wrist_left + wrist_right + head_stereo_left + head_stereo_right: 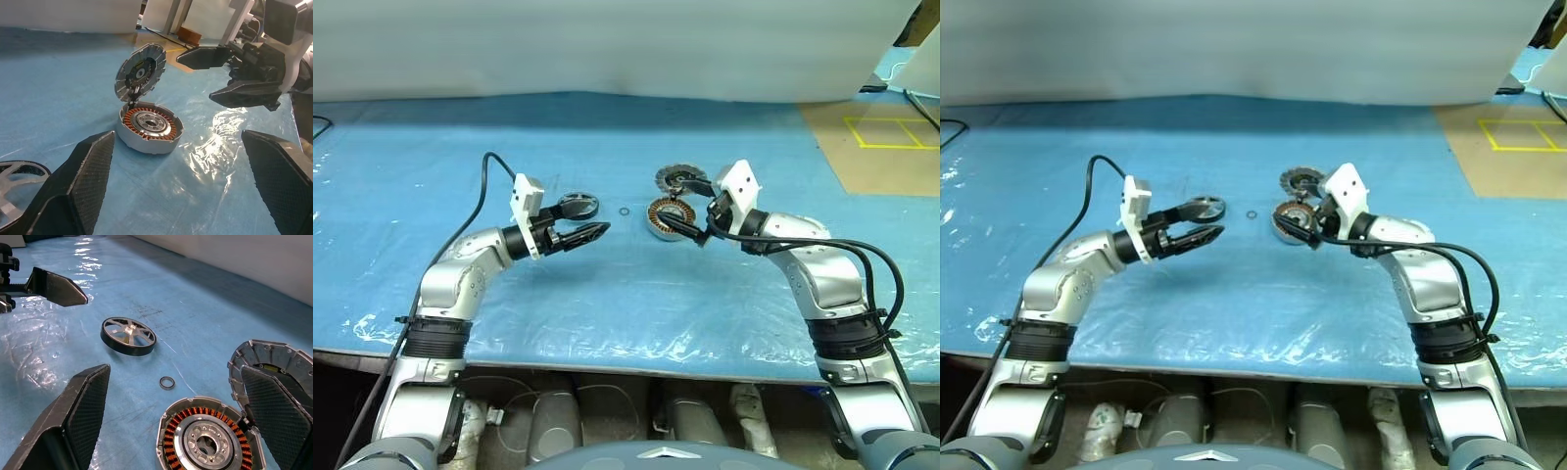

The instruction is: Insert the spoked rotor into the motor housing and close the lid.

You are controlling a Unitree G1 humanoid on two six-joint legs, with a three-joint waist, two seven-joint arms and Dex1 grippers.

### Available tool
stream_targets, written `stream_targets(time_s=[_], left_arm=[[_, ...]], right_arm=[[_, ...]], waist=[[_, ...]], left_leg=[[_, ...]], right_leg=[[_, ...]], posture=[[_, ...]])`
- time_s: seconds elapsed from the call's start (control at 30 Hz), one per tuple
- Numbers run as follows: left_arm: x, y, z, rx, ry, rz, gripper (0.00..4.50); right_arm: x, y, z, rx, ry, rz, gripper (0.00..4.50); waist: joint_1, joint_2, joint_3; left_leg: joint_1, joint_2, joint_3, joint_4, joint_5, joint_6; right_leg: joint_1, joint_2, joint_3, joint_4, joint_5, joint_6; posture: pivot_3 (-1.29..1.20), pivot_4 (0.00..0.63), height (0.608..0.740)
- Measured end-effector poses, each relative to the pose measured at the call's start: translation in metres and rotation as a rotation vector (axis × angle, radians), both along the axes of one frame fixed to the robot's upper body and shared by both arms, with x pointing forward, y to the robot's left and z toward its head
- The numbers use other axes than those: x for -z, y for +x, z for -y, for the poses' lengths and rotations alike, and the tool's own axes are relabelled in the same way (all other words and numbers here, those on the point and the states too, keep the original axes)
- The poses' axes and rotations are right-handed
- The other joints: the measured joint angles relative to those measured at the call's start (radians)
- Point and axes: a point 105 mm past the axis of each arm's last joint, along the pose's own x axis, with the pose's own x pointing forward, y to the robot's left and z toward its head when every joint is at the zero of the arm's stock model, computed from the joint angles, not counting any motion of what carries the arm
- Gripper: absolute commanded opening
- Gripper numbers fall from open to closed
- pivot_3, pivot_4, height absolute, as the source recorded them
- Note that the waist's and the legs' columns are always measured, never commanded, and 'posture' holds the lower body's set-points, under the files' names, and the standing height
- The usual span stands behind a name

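Plainly, the rotor came first, and it lay on the left arm's side. The spoked rotor rested flat on the blue table cover, hub up, so it had no long axis to line up with; only its thin rim offered a grip. The left gripper hung just beside it on the robot's side, fingers spread wide and holding nothing, pointing inward toward the middle of the table. To my eye that arm was much the nearer to the wheel.

The right gripper hovered at the motor housing, likewise fully spread and empty. The housing sat flat, its copper windings and centre bore facing up and unfilled. The lid stood tilted open at the housing's far edge, ribbed face toward the cup. A small loose ring lay on the cover between the wheel and the housing, touching neither.
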Motion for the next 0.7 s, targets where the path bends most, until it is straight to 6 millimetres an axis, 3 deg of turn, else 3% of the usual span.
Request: stream_targets(time_s=[0.7], left_arm=[[0.0004,0.0004,0.0034,-0.002,-0.017,-0.005,4.38]], right_arm=[[0.0059,0.0006,0.0055,0.031,-0.038,0.009,4.47]], waist=[[0.0,0.0,0.0]], left_leg=[[0.0,0.0,0.0,0.0,0.0,0.0]], right_leg=[[0.0,0.0,0.0,0.0,0.0,0.0]], posture=[[0.0,0.15,0.74]])
